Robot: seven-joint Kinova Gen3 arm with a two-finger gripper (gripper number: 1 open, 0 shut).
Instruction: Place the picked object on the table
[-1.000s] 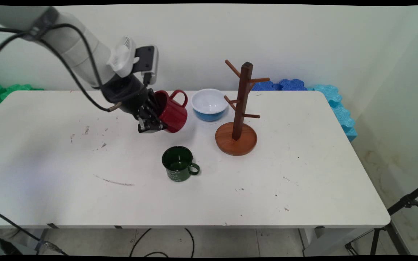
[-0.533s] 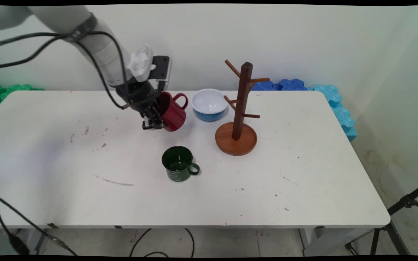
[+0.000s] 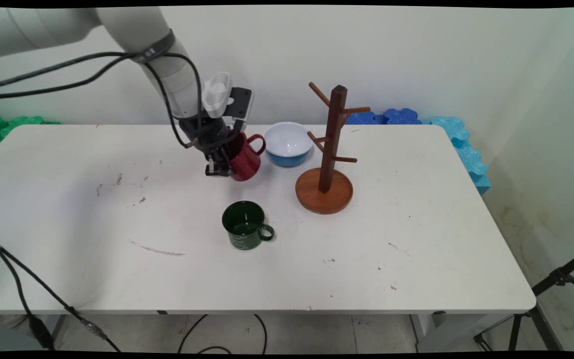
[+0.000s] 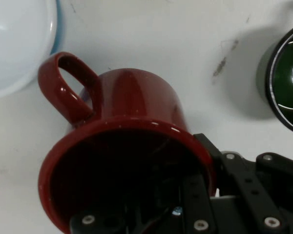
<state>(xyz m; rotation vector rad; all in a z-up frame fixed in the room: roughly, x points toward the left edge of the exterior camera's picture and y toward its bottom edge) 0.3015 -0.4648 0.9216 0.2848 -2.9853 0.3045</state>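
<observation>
My gripper [image 3: 222,162] is shut on the rim of a red mug [image 3: 245,159], one finger inside and one outside, holding it tilted just above the table. Its handle [image 3: 258,143] points toward the blue and white bowl [image 3: 287,144] just to the right. In the hand view the red mug [image 4: 132,122] fills the middle, its handle [image 4: 71,87] at the upper left beside the bowl [image 4: 17,44], with my gripper [image 4: 205,195] clamped on the rim. A green mug [image 3: 244,225] stands upright in front of the held mug, and shows as a green mug [image 4: 285,83] at the right edge.
A wooden mug tree [image 3: 328,154] with several pegs stands right of the bowl on a round base. Blue foam blocks [image 3: 461,144] line the table's far right edge and green ones [image 3: 3,127] the far left. Black cables hang from the arm at left.
The arm has carried the red mug to the right and toward the back, closer to the bowl, and the mug has turned more upright. The green mug, bowl and mug tree have not moved.
</observation>
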